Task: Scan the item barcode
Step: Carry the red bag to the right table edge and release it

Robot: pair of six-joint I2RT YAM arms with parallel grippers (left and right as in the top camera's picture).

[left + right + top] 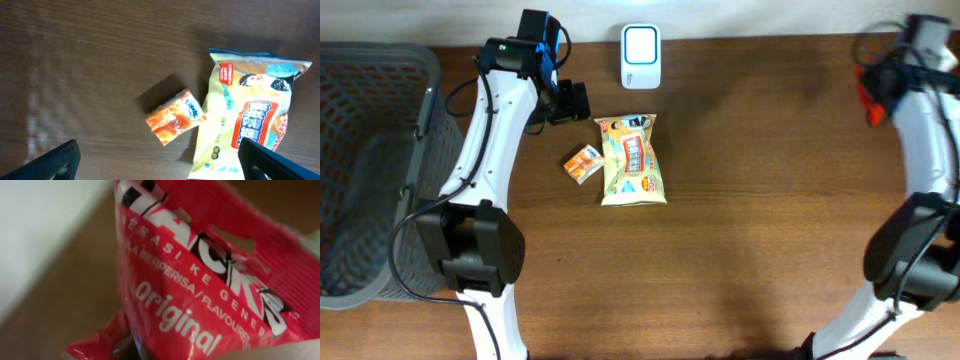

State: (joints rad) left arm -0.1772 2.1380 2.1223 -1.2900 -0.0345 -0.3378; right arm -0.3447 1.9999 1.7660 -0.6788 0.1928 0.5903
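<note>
- On the far left I see a dark mesh basket [370, 170] standing at the edge of the brown surface [760, 200].
- The left fingers [55, 161] are spread wide with nothing between them. From above they hang over the surface just left of the two packs in the middle, touching neither.
- Below them a small orange packet [175, 116] lies flat and tilted, one corner touching or nearly touching the yellow snack bag [250, 120]; I cannot tell which.
- That yellow snack bag lies face up, its top end towards the far edge of the surface.
- Beyond the bag, near the far edge, the white scanner [641, 56] sits with its pale window facing up, close to the bag's top but apart from it.
- The middle-right of the surface shows only wood grain.
- At the far right, the right fingers [880, 82] are closed on a red packet [200, 280], held up off the surface near the far corner and well apart from the scanner.
- In the right wrist view the red packet fills most of the picture, with white lettering on it, including the word "Original".
- The white wall [40, 230] shows behind it at left.
</note>
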